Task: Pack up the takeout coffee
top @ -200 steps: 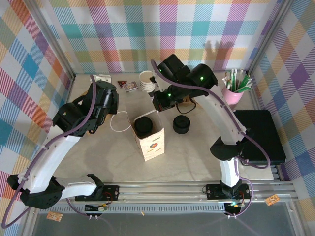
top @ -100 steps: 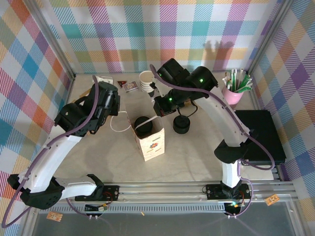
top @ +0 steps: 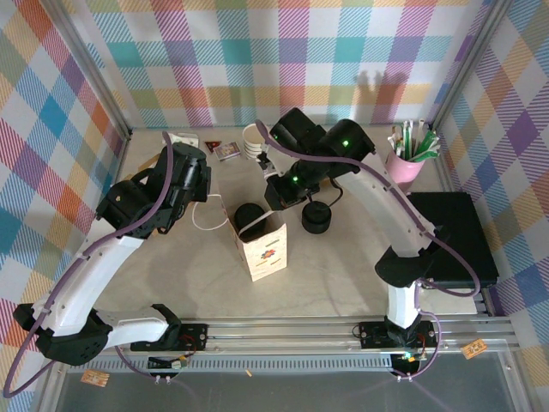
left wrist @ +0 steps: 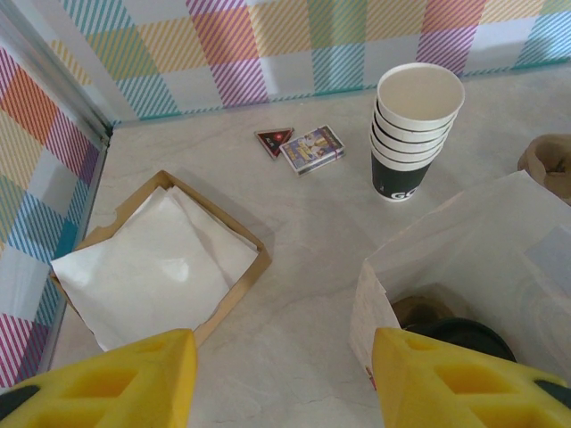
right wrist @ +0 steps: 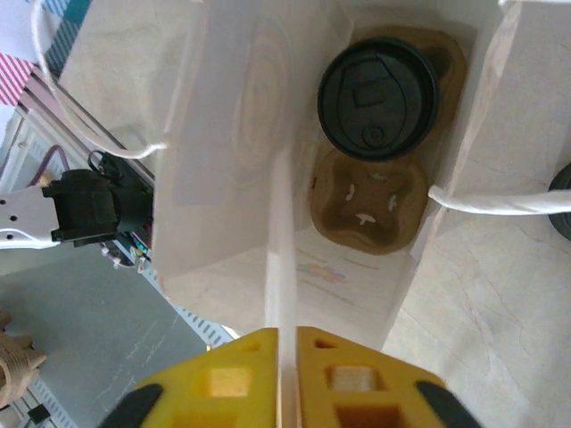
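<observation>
The takeout coffee point(right wrist: 377, 98) stands in a brown cup carrier point(right wrist: 366, 201) inside the white paper bag point(right wrist: 223, 178), with only its round black lid showing. From overhead the lid point(top: 249, 215) sits in the bag point(top: 266, 249) at mid-table. My right gripper point(right wrist: 287, 374) hangs over the bag's mouth, starting to open around a thin white handle strip point(right wrist: 284, 232). My left gripper point(left wrist: 284, 374) stands open over bare table at the bag's left. Its right finger is beside the bag's wall point(left wrist: 482, 241), and nothing is between its fingers.
A stack of lidless cream cups point(top: 255, 140) stands behind the bag, and a squat black stack of lids point(top: 316, 218) to its right. A pink cup of stirrers point(top: 407, 154) and a black box point(top: 450, 236) are at the right. A napkin tray point(left wrist: 161, 259) and small packets point(left wrist: 310, 147) lie at the back left.
My right gripper has shifted a little toward the bag, and the white handle strip now lies across the bag's mouth over the lid. The left arm has barely moved.
</observation>
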Robot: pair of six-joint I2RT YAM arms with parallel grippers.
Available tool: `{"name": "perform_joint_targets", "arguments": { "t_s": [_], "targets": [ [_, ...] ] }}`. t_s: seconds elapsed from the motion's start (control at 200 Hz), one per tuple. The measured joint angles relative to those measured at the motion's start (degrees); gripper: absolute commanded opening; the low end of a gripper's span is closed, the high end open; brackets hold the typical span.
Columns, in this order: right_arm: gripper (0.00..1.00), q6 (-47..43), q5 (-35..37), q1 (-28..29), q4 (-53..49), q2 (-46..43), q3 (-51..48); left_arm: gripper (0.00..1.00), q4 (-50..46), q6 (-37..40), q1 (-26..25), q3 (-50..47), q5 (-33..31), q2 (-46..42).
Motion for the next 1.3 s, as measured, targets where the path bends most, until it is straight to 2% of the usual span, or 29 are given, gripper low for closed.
{"name": "perform_joint_targets", "arguments": {
  "t_s": [0.025,0.1,0.25,0.325,0.455,0.57,0.67,0.79,0.935,1.075,1.205,1.3],
  "targets": [
    [0.34,-0.50,0.00,0.04,-0.02,0.17,0.68,0.54,0.00,0.00,0.00,-0.02,0.00,0.00],
    [0.39,-0.72,-0.39,0.09,-0.02,0.55,2.34,0.54,0.02,0.00,0.00,-0.07,-0.02,0.00],
    [0.43,-0.94,-1.25,0.09,-0.02,1.49,4.35,0.54,0.00,0.00,0.00,-0.39,-0.07,-0.11],
    [0.48,-1.01,-1.03,0.09,0.00,2.27,5.73,0.54,0.02,0.00,0.00,-0.44,-0.17,-0.13],
    [0.50,-0.74,1.73,0.07,0.00,4.02,10.95,0.54,0.26,0.00,0.00,-0.70,-0.22,-0.57],
    [0.52,0.42,5.29,-1.01,0.85,2.45,10.54,0.55,1.42,0.07,0.00,-0.76,-0.17,-1.31],
    [0.54,2.34,8.98,-3.96,6.21,-2.64,4.17,0.55,3.30,0.15,0.00,-0.76,0.09,-1.95],
    [0.55,3.80,16.48,-10.14,15.30,-11.21,-5.88,0.55,6.34,0.33,0.00,-0.66,0.81,-1.95],
    [0.56,4.48,22.18,-19.30,21.75,-16.50,-9.42,0.56,8.70,1.62,0.00,1.90,1.95,0.61],
    [0.56,3.28,23.76,-25.16,23.12,-14.58,-6.47,0.56,9.40,2.19,0.00,5.46,0.46,4.76],
    [0.56,0.39,22.34,-25.66,23.21,-8.92,-1.42,0.56,9.44,2.67,0.42,6.58,-3.17,7.30],
    [0.55,-1.90,17.46,-25.66,23.65,-4.81,0.81,0.56,9.35,2.78,1.99,6.80,-5.40,8.81]
  ]
}}
